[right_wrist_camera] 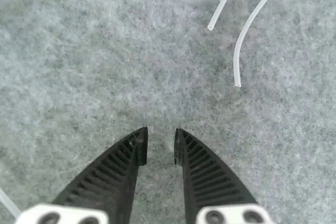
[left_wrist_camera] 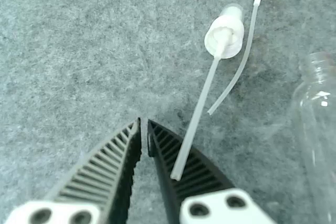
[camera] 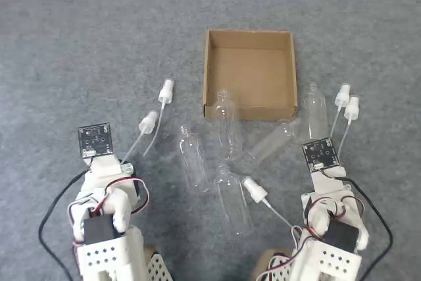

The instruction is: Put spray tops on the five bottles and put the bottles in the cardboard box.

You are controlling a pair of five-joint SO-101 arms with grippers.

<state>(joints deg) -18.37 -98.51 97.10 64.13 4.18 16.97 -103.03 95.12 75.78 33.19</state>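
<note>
– Across the grey felt worktop (camera: 79, 57), what is biggest, and how far along is the job?

– Biggest is the cardboard box (camera: 263, 112), open-topped, at the far middle, nothing in it; so I judge the job not begun.

– And the five bottles (camera: 191, 156)?

– Clear, round-shouldered, bare-necked; all seem to lie on the felt. One touches the box's near wall; one is just beside its right wall; one slants between those two; two lie in the middle, closer in. I'd guess thin plastic: light, slick, easily dented, apt to roll. Best taken gently across the body, leaving the neck free.

– The spray tops (camera: 148, 122)?

– Five; white heads on long thin dip tubes (left_wrist_camera: 199, 114). Two lie left of the bottles; two at the far right, by the box-side bottle; one among the middle bottles. The heads look stiff; the tubes limp and curving. Take the head or collar, never the tube; it has to thread into a neck.

– And the pincers?

– Smallest last; the left pincer (left_wrist_camera: 144, 124) sits low over the felt, jaws all but closed, grasping nothing. One tube's end crosses a jaw in its wrist view; touching or not, I cannot tell. The right pincer (right_wrist_camera: 160, 132) is slightly parted, empty, over bare felt; two tube ends lie beyond it.
</note>
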